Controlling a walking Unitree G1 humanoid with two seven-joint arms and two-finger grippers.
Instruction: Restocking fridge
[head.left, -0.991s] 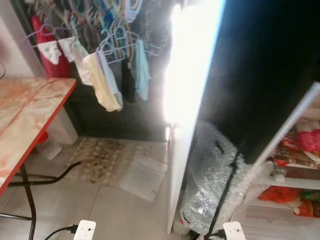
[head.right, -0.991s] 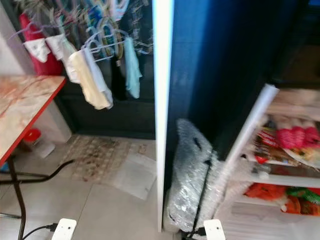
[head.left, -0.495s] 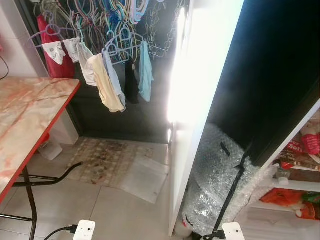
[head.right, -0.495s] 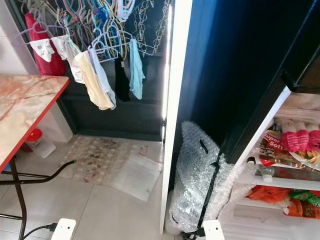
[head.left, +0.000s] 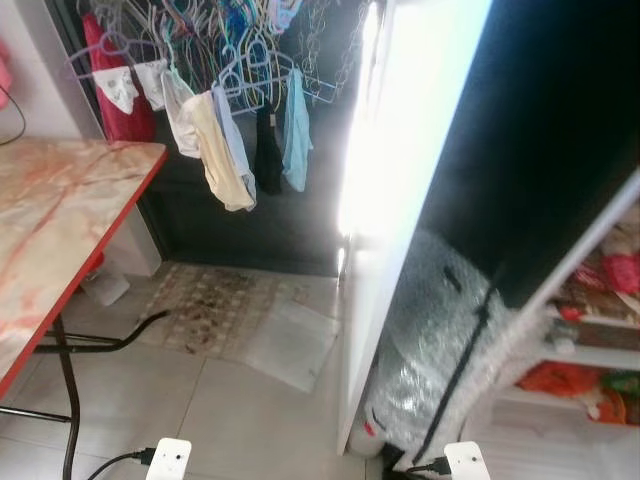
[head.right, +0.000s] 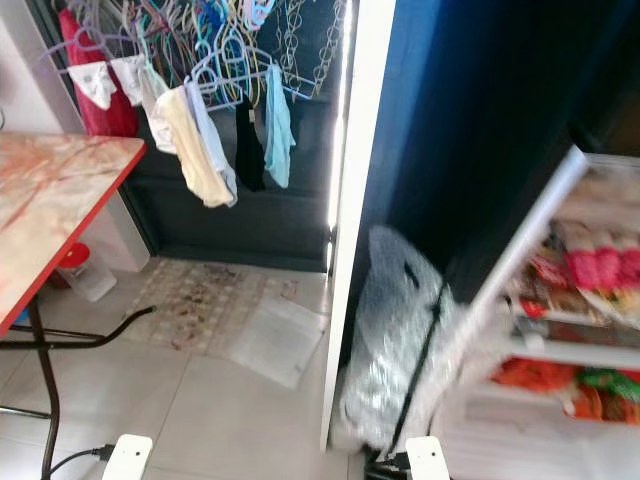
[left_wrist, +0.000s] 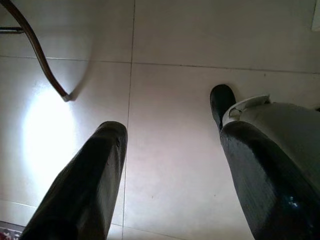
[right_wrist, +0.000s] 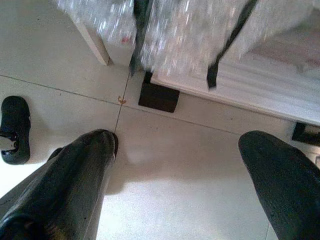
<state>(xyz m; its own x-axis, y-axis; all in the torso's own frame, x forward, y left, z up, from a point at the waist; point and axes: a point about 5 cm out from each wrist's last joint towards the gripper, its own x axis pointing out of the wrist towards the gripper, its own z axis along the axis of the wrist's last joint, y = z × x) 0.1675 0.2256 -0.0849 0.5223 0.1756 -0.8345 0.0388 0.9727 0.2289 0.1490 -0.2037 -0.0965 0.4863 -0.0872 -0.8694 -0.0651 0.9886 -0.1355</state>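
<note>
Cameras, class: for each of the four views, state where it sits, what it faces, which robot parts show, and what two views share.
Left eye view: on the head, facing forward and down at the open fridge, table and hanging laundry.
Right eye view: beside it, same scene.
Left wrist view: on the left arm, facing floor tiles; left gripper open, the robot's foot beyond.
Right wrist view: on the right arm, facing the floor; right gripper open.
Shared: bubble-wrapped bundle, seen by both eyes and the right wrist.

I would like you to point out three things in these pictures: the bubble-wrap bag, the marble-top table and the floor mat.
bubble-wrap bag (head.right: 395, 345): right eye view, on the middle of its shiny front.
marble-top table (head.left: 50, 215): left eye view, on a bare part of its top.
floor mat (head.left: 215, 305): left eye view, on its patterned middle.
</note>
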